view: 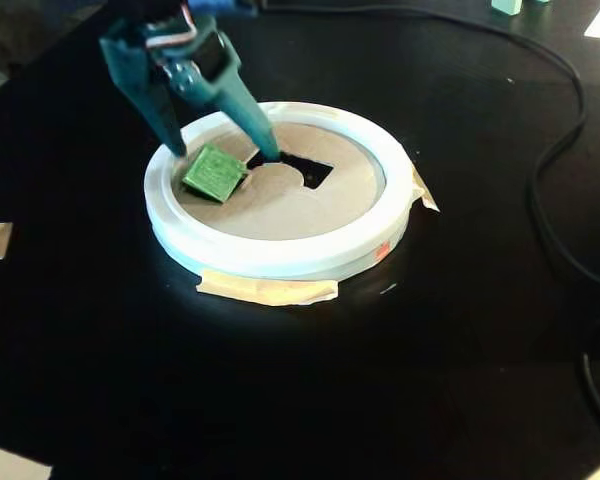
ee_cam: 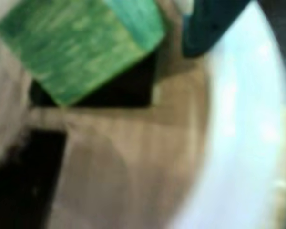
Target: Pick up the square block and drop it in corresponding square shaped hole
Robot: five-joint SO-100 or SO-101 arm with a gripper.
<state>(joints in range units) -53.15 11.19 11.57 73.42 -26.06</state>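
Tool (view: 225, 155) spread wide, straddling the small green wooden cube (view: 215, 172).
The cube sits tilted, 1 corner over the square dark cutout (ee_cam: 128, 88) in the tan disc (view: 280, 205), just left of alignment.

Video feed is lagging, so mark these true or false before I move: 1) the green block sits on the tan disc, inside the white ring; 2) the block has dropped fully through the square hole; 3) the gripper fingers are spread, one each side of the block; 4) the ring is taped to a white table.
1) True: the green block sits on the tan disc, inside the white ring.
2) False: in the wrist view it lies tilted over the square hole, part of the opening still showing.
3) True: the gripper is open around it.
4) False: the table is black.
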